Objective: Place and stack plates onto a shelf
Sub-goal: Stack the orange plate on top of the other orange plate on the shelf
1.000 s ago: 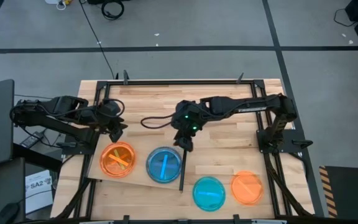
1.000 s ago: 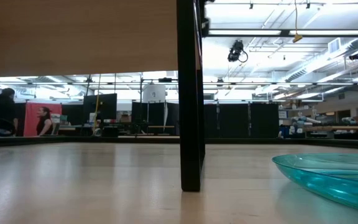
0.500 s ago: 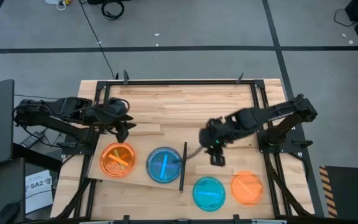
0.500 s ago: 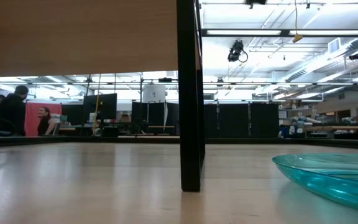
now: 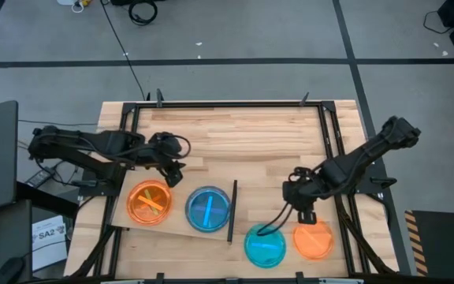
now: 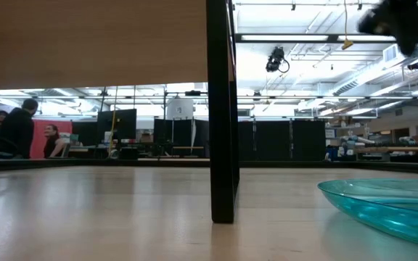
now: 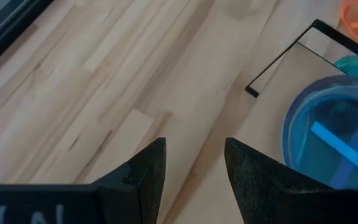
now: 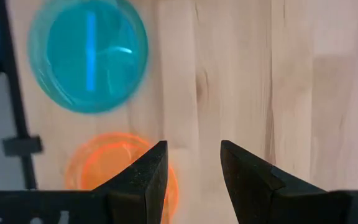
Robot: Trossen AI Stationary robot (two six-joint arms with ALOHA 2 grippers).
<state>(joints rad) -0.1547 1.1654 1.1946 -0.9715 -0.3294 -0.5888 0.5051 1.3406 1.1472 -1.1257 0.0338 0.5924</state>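
Nearest my edge of the table (image 5: 243,134), I am looking at two loose plates: a teal plate (image 5: 265,244) and an orange plate (image 5: 315,238) lying side by side, just to the right of the shelf's black strip (image 5: 231,211). My right gripper (image 5: 306,214) is hovering high above the table near the orange one's back edge, its fingers (image 8: 145,171) standing apart with nothing in them. On the shelf (image 5: 180,225) itself, a blue plate (image 5: 208,209) and another orange one (image 5: 149,202) are sitting flat, each with a streak across its middle that I cannot make out. My left gripper (image 5: 173,171) is hanging beside them over bare wood, fingers (image 7: 143,171) spread and empty.

I am judging these plates to be light, stiff, thin plastic with a glossy, slippery face; the low view is showing the teal plate's (image 6: 383,206) rim curling up off the table. That raised lip is where I am planning to pinch, one finger under and one over, since the flat centre offers no hold.
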